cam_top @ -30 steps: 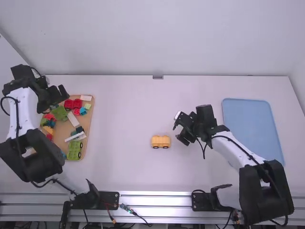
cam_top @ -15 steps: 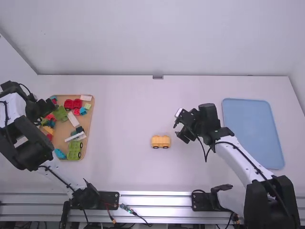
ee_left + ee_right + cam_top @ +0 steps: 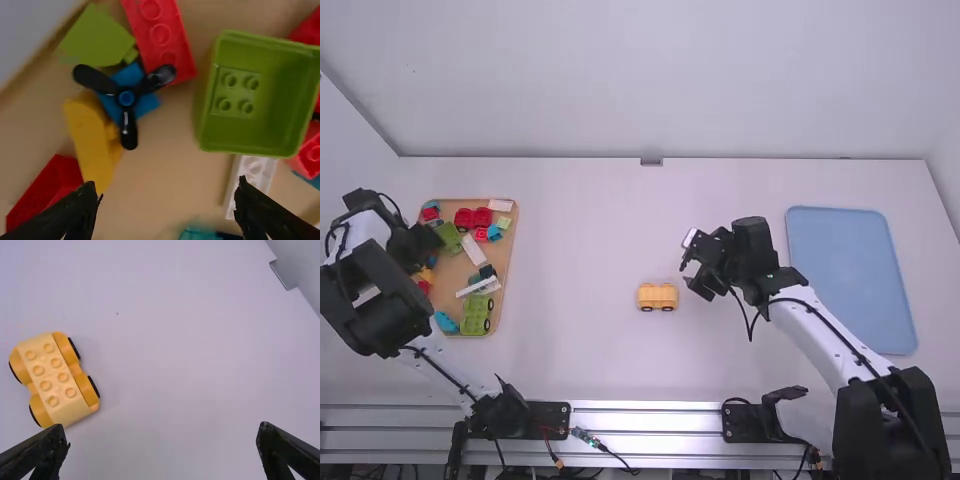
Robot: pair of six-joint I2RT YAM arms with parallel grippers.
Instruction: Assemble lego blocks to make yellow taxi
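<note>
Left gripper (image 3: 432, 243), 2 fingers (image 3: 77, 215) apart, above tray (image 3: 448, 283) of blocks (image 3: 475, 316)

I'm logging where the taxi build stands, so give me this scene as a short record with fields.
Wheeled base: yellow base on the white table, studs up, nothing attached on top
Left gripper: open, over the wooden block tray
Right gripper: open, near the base, holding nothing
Yellow in tray: a yellow piece beside a red block
Other tray pieces: black propeller, hollow green block
Far right: light blue tray
Taxi: unfinished, base only
</note>
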